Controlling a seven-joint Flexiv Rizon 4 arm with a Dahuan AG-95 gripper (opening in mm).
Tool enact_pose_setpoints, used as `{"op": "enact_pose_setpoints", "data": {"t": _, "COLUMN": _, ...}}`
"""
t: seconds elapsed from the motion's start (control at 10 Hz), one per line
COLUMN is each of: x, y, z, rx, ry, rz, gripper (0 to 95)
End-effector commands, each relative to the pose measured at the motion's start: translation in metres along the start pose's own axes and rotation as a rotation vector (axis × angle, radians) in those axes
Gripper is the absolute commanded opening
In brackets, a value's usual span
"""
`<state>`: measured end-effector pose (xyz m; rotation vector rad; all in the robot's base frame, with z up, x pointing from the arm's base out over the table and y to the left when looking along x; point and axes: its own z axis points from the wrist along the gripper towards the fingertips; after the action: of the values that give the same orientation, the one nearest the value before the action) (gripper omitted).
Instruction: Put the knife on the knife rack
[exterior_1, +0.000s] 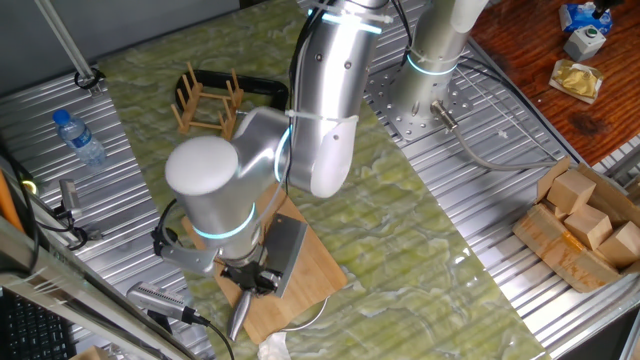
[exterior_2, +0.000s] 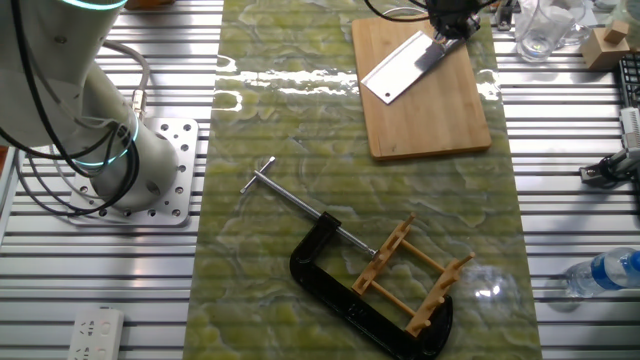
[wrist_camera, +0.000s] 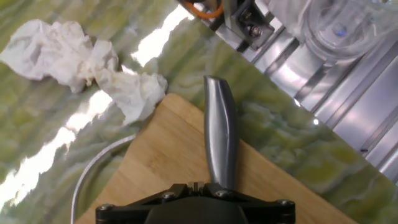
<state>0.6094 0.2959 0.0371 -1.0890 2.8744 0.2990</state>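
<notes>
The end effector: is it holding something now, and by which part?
The end effector appears closed on the cleaver at its silver handle; the blade still lies on the cutting board.

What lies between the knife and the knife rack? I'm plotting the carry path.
Nothing stands on the mat between the knife on the cutting board and the knife rack. The black C-clamp wraps the rack's near side, its screw bar pointing toward the robot's base.

Knife (exterior_2: 400, 68) flat, rack (exterior_2: 412, 278) apart
</notes>
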Motion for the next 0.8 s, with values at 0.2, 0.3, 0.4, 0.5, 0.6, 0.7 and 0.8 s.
{"op": "enact_pose_setpoints", "data": {"t": 0.2, "x": 0.001, "y": -0.001, "z": 0.001, "rx": 0.01, "ry": 0.001, "rz": 0.004, "gripper": 0.0}}
{"op": "enact_pose_setpoints", "data": {"t": 0.3, "x": 0.003, "y": -0.004, "z": 0.003, "rx": 0.022, "ry": 0.008, "rz": -0.007, "gripper": 0.0}}
{"op": "enact_pose_setpoints", "data": {"t": 0.4, "x": 0.007, "y": -0.008, "z": 0.004, "rx": 0.026, "ry": 0.005, "rz": -0.02, "gripper": 0.0}}
{"op": "enact_pose_setpoints", "data": {"t": 0.5, "x": 0.009, "y": -0.01, "z": 0.005, "rx": 0.026, "ry": 0.004, "rz": -0.026, "gripper": 0.0}}
{"op": "enact_pose_setpoints", "data": {"t": 0.6, "x": 0.011, "y": -0.012, "z": 0.004, "rx": 0.03, "ry": 0.008, "rz": -0.037, "gripper": 0.0}}
{"op": "enact_pose_setpoints", "data": {"t": 0.7, "x": 0.014, "y": -0.015, "z": 0.002, "rx": 0.033, "ry": 0.013, "rz": -0.049, "gripper": 0.0}}
{"op": "enact_pose_setpoints", "data": {"t": 0.8, "x": 0.016, "y": -0.017, "z": 0.002, "rx": 0.035, "ry": 0.014, "rz": -0.059, "gripper": 0.0}}
